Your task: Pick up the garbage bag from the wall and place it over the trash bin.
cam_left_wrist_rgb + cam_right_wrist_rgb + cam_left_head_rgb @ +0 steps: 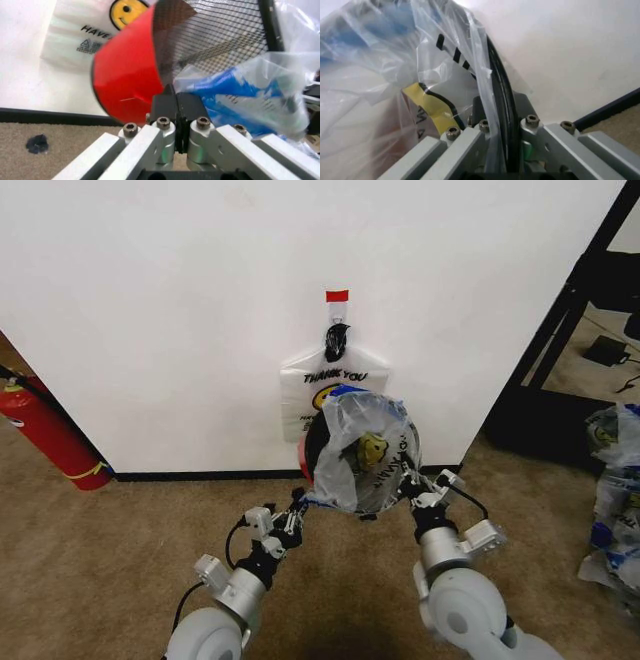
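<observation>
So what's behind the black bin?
Behind the trash bin, another bag hangs from a hook on the wall, showing "THANK YOU". Its lower part is hidden by the bin and the garbage bag stretched over it.

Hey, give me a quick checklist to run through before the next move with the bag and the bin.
1. Garbage bag draped over the trash bin mouth: ok.
2. Left end effector shut on the bag's edge near the bin's red base: ok.
3. Right end effector clamped on bag and rim together: ok.
4. Bin upright: not ok, it is tilted between the arms.
5. Bag rim seated all around: cannot tell.
6. Another bag hanging on the wall hook: ok, untouched.
</observation>
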Controlling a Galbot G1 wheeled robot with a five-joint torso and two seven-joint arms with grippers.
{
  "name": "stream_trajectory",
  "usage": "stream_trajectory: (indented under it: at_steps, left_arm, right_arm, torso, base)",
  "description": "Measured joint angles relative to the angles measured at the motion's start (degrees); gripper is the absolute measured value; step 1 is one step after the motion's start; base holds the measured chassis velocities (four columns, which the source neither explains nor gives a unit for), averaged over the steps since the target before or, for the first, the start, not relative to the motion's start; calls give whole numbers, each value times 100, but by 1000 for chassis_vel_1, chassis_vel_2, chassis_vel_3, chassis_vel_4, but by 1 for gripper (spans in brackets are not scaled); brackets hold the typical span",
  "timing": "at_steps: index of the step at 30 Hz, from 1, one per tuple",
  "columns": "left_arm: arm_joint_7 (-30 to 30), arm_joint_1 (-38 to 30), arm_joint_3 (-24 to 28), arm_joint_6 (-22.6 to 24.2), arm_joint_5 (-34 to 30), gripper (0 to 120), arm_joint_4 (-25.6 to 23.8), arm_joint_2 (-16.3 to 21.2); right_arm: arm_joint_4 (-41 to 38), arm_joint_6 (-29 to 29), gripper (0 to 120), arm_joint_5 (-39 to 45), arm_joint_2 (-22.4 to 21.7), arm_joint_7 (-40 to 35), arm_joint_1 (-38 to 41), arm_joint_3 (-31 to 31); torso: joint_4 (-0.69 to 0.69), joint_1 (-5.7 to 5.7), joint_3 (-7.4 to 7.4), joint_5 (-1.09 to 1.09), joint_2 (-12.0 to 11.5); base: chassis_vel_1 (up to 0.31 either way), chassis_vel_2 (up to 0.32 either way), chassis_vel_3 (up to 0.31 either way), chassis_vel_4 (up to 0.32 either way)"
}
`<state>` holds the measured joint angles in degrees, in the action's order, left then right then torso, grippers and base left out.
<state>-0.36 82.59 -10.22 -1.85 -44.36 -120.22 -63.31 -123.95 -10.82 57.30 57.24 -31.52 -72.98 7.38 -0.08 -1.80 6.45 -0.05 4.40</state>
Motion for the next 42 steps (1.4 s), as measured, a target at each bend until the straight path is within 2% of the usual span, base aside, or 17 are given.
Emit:
stream_trajectory:
  at_steps: [14,17,18,19,20,22,24,25,27,30,37,39,42]
  left_arm:
    - [-83,-42,82,-114,370,0,282,-56]
    - [-77,-10,86,-187,490,10,298,-51]
    - [-77,-10,86,-187,490,10,298,-51]
    - [-77,7,91,-243,614,16,307,-47]
    - [-48,62,103,-547,1152,28,368,-42]
    - [-21,85,100,-671,1357,32,385,-40]
    - [48,139,83,-944,1750,42,418,-34]
    - [48,139,83,-944,1750,42,418,-34]
    - [127,193,12,-1287,2388,53,486,-25]
    - [160,209,-83,-1561,2919,66,606,-16]
    - [208,223,-140,-1943,3442,86,668,-35]
    - [277,225,-139,-2017,3531,97,635,-47]
    - [457,224,-160,-2164,3667,103,612,-53]
  right_arm:
    - [-139,397,0,419,-150,270,2,299]
    - [-149,458,0,465,-170,332,-4,340]
    - [-149,458,0,465,-170,332,-4,340]
    - [-143,460,0,465,-170,341,20,343]
    - [-42,450,0,406,-153,346,95,344]
    - [13,439,0,368,-145,346,120,344]
    - [121,402,0,274,-129,346,165,342]
    - [121,402,0,274,-129,346,165,342]
    - [317,292,0,75,-85,348,261,321]
    - [466,175,0,-142,-26,363,328,279]
    - [673,6,0,-619,66,406,315,106]
    - [738,-33,0,-763,99,417,313,47]
    - [800,-67,0,-901,151,422,323,-23]
  torso:
    - [0,0,0,1,0]
    - [0,0,0,0,0]
    - [0,0,0,0,0]
    - [0,0,0,0,0]
    - [1,0,0,0,0]
    - [0,0,0,0,0]
    - [0,0,0,0,0]
    - [0,0,0,0,0]
    - [0,0,0,0,0]
    - [0,0,0,0,0]
    - [0,0,0,-1,0]
    - [0,0,0,0,0]
    - [0,0,0,1,0]
  base:
    - [0,0,0,0]
    - [0,0,0,0]
    - [0,0,0,0]
    - [0,0,0,0]
    - [0,0,0,0]
    - [0,0,0,0]
    - [0,0,0,0]
    - [0,0,0,0]
    - [0,0,0,0]
    - [0,0,0,0]
    - [0,0,0,0]
    - [0,0,0,0]
    - [0,0,0,0]
